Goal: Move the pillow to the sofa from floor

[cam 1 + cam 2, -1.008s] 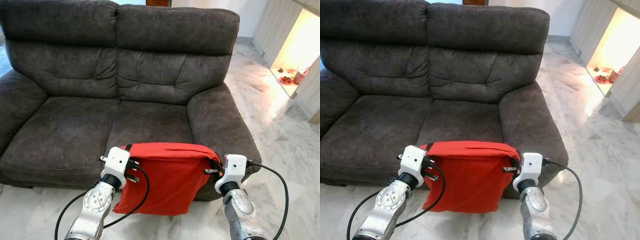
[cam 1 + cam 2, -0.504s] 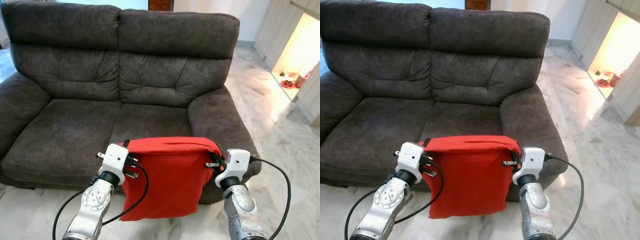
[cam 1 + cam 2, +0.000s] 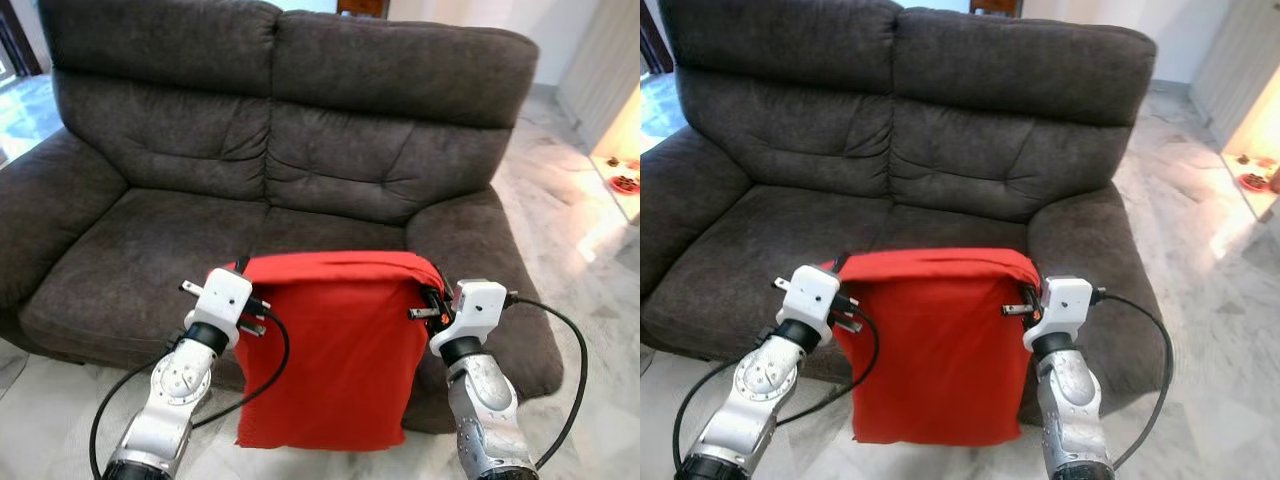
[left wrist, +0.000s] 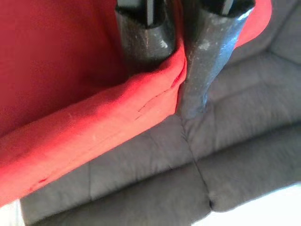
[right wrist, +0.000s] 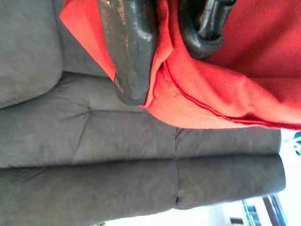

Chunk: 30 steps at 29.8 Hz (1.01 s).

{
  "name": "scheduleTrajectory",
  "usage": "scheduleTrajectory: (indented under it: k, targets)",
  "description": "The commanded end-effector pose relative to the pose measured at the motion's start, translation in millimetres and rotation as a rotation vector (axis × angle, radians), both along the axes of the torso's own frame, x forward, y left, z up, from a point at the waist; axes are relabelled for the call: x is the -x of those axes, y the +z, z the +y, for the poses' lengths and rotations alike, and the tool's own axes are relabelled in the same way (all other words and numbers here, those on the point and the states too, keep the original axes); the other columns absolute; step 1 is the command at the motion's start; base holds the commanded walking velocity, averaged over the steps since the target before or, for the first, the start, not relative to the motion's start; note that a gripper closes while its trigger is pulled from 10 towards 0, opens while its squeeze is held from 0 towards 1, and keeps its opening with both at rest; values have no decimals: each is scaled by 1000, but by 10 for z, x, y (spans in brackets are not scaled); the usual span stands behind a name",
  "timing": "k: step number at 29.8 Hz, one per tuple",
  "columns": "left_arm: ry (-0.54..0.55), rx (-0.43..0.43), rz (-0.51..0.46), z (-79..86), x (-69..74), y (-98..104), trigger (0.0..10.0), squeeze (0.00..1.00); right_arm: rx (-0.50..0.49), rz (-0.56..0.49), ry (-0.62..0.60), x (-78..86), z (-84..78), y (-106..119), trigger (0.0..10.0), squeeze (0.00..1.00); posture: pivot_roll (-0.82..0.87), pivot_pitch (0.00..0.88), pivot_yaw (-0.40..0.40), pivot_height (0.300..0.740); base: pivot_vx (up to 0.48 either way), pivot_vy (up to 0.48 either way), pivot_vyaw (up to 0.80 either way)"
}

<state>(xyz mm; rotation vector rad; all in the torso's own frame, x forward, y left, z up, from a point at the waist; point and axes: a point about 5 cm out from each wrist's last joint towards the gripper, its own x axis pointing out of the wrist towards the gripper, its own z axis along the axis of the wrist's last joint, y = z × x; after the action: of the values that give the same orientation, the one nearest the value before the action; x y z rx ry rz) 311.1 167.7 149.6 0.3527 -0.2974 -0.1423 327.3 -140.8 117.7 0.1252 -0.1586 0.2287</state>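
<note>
In front of the sofa's right seat cushion, one red pillow [image 3: 335, 360] hung off the floor, stretched flat between two grippers. The left gripper [image 4: 181, 77] pinched its upper left corner, both black fingers [image 4: 146, 35] clamped on the folded red edge. The right gripper [image 5: 162, 52] was closed on the upper right corner in the same way, fabric bunched between its fingers. One dark grey two-seat sofa [image 3: 150, 250] stood behind, its front edge partly hidden by the pillow and its left arm cut off by the frame. Pale marble floor [image 3: 570, 260] lay to the right. The pillow's lower edge hung just above the floor.
</note>
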Motion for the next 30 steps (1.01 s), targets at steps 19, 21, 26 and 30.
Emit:
scheduleTrajectory:
  k: [19, 21, 26, 30]
  targets:
    - [101, 61, -159, 155, -14, 392, 10000, 0, -42, -92, -88, 0, -223, 305, 10000, 0, 88, 86, -46, 740, 402, 0, -309]
    - [109, 57, -174, 178, -11, 438, 10000, 0, -42, -141, -53, -5, -167, 424, 10000, 0, 90, 87, -47, 740, 412, 0, 0]
    - [127, 59, -194, 221, -8, 495, 10000, 0, -28, -295, 88, 53, 62, 755, 10000, 0, 86, 89, -46, 740, 415, 0, 0]
    - [131, 63, -203, 224, -21, 529, 10000, 0, -2, -377, 232, 108, 279, 995, 10000, 0, 88, 88, -47, 740, 417, 0, 0]
